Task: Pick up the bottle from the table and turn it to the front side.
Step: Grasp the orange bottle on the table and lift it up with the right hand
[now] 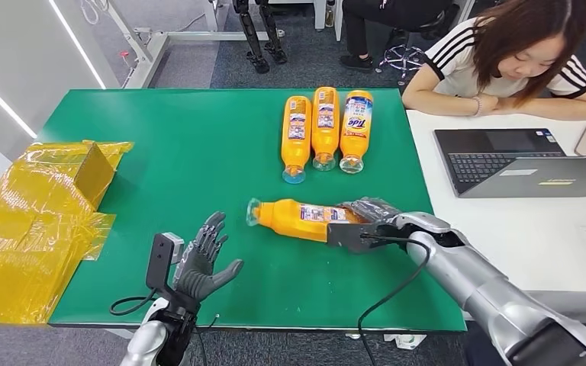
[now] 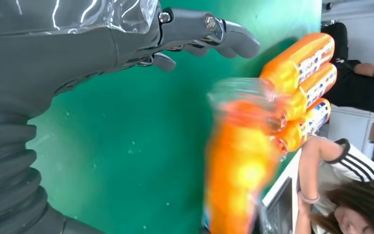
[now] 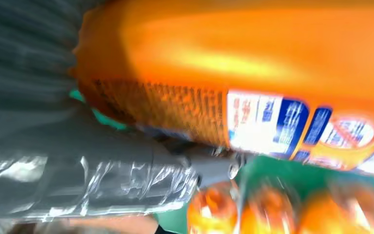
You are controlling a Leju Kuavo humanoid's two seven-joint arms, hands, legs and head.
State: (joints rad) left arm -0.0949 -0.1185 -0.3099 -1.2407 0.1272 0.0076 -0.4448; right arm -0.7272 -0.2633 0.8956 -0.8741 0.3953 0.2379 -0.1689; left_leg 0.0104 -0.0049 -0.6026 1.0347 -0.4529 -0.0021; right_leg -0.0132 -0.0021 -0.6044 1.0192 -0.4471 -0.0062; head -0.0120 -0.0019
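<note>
We find the orange bottle lying on its side over the near middle of the green table, its clear cap end pointing toward the robot's left and its base end inside the right hand. The right hand grips the bottle around that base end, fingers along the far side of the body; in the right wrist view the bottle sits directly against the hand, its printed back label with small text and a blue-and-white panel facing the camera. We cannot tell from the blurred views whether the bottle touches the table surface or is raised just off it.

The left hand hovers near the table's front edge, well apart from the bottle, fingers spread and holding nothing; in the left wrist view its fingers extend over the green surface with the blurred bottle beyond them.

Three more orange bottles lie side by side at the far edge, caps toward the robot. A person sits at the adjoining white table behind a laptop. Yellow bags lie at the left end.
</note>
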